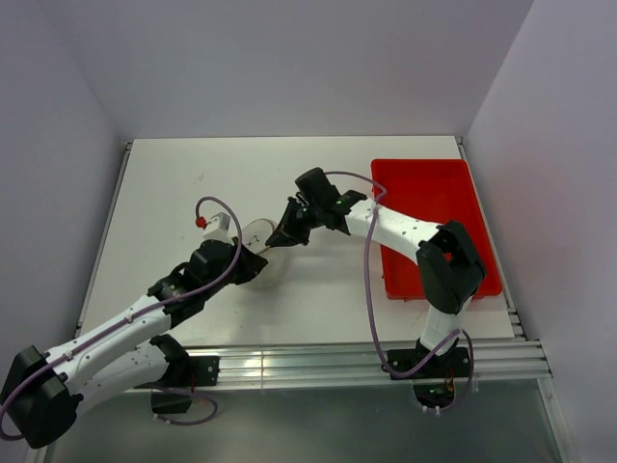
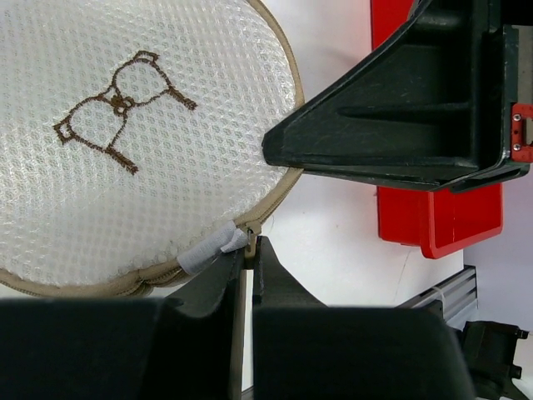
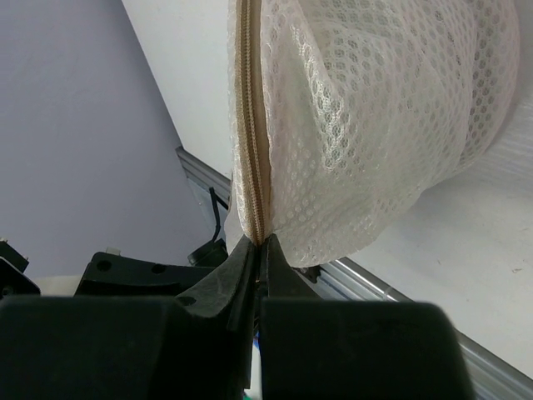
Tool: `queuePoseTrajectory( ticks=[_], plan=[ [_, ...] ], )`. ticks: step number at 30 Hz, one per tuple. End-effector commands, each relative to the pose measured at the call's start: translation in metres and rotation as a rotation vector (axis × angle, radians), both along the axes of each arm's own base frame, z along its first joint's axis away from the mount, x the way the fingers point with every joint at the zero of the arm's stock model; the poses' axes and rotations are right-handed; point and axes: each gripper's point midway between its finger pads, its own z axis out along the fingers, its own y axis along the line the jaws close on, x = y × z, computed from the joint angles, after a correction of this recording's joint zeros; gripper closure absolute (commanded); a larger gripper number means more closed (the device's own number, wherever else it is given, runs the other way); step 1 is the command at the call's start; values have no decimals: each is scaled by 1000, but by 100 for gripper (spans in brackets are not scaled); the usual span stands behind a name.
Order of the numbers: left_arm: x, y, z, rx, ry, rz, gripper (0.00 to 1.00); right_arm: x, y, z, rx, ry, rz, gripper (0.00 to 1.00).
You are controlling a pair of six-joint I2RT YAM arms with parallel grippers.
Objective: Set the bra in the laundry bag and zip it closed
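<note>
The laundry bag (image 1: pixel 258 239) is a cream mesh pouch between my two grippers at the table's middle. In the left wrist view its round face (image 2: pixel 125 142) shows a brown bra outline. My left gripper (image 2: pixel 248 243) is shut on the zipper pull with grey tape at the bag's rim. My right gripper (image 3: pixel 261 242) is shut on the tan zipper seam (image 3: pixel 251 125) of the bag (image 3: pixel 375 117) and holds that edge up. The right gripper's finger (image 2: pixel 391 125) shows black against the bag's rim in the left wrist view. The bra is hidden.
A red plastic tray (image 1: pixel 434 222) lies at the right of the table, under the right arm; it also shows in the left wrist view (image 2: pixel 441 217). An aluminium rail (image 1: pixel 366 362) runs along the near edge. Grey walls stand on both sides.
</note>
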Motion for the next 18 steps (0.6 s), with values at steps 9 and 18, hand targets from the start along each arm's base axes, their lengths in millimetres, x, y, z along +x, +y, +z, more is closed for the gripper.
queuePoseTrajectory(
  ticks=[9,18],
  plan=[
    [4,18,2,58,-1,54,84,34,-13,42,16,-150,-47,100],
    [-1,28,34,29,-42,80,50,33,-13,46,24,-162,-33,99]
  ],
)
